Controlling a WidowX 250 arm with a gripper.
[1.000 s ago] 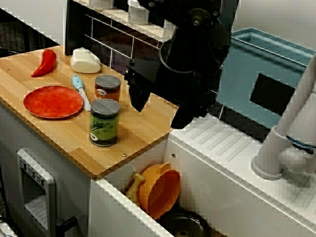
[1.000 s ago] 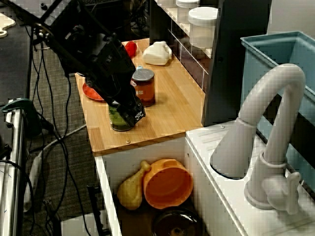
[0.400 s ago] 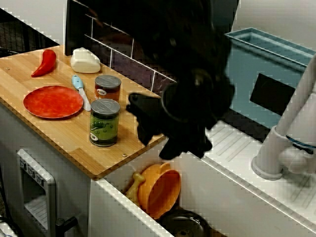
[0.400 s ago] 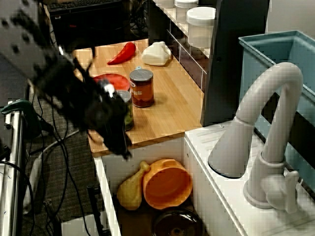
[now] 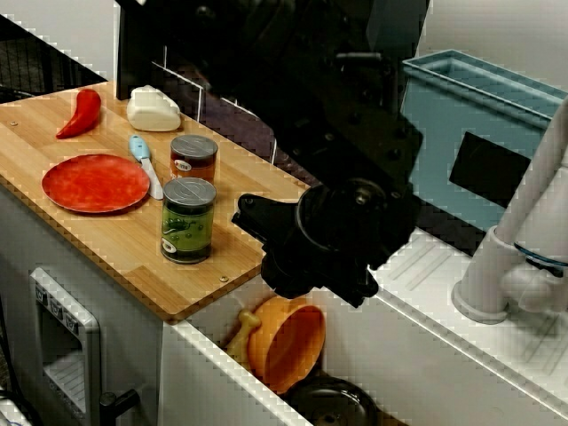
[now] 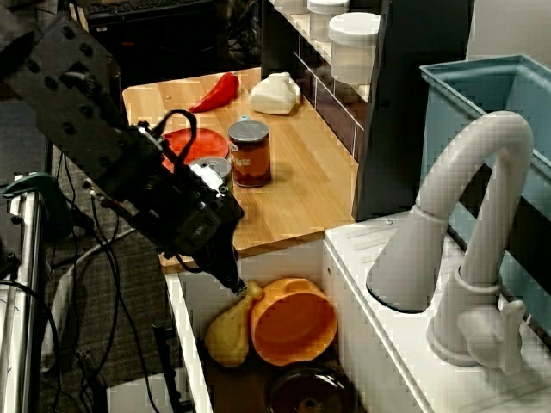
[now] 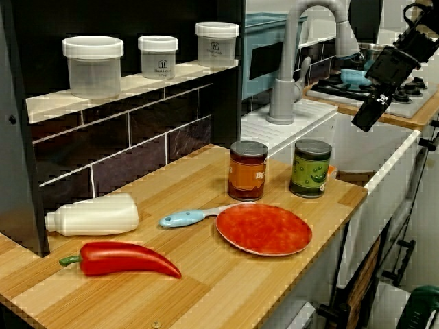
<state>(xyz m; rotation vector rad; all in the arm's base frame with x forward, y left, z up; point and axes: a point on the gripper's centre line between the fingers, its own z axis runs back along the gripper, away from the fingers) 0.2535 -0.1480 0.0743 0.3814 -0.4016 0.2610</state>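
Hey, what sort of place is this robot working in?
Probably a kitchen, perhaps a mock-up: a wooden counter, a white faucet beside a sink, and a tiled backsplash under a shelf of jars.

Kitchen with faucet [image 7: 291, 62], stove [image 7: 337, 88], counter [image 7: 206, 288]

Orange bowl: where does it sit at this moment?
In the side view, the orange bowl sits in the sink, right of the yellow drumstick, behind a dark pot.
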